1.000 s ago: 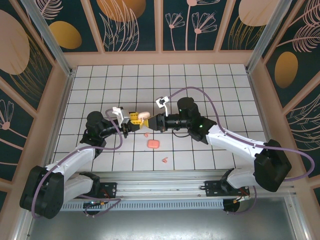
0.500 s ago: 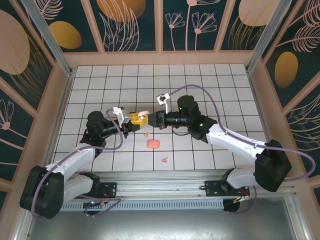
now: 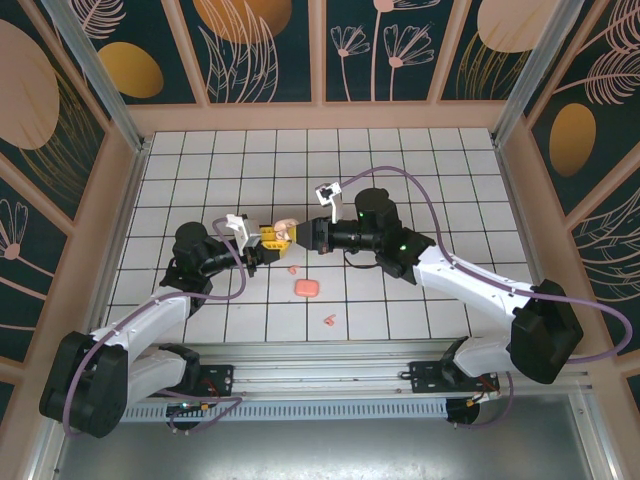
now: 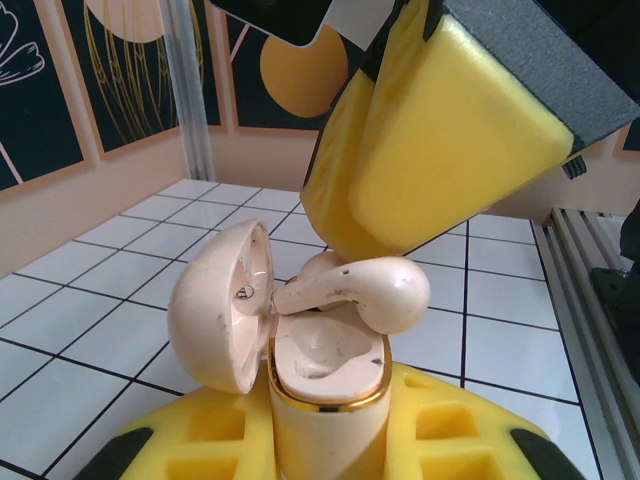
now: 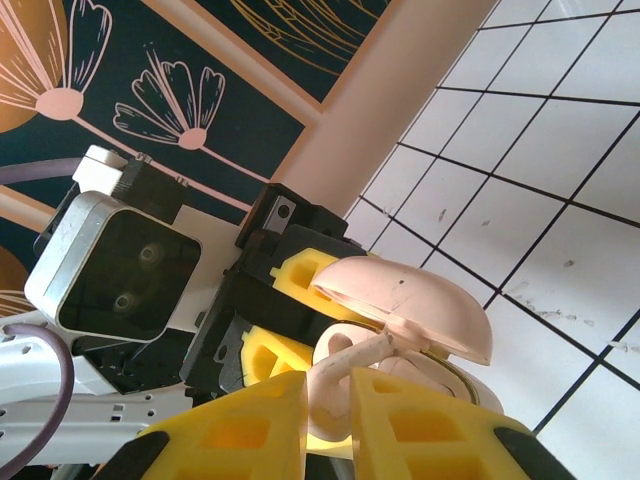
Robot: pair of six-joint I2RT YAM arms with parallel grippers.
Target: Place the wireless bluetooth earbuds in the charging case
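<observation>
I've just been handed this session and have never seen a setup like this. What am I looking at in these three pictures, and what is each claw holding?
These are two robot arms bolted at the near edge of a tiled table. The overhead picture looks down from behind them; the other two come from a camera on each wrist. The left gripper is shut on a cream case with its lid open. The right gripper pinches a cream earbud at the case's mouth, not yet seated. On the tiles lie a pink case, a pink earbud and a second pink earbud.
</observation>
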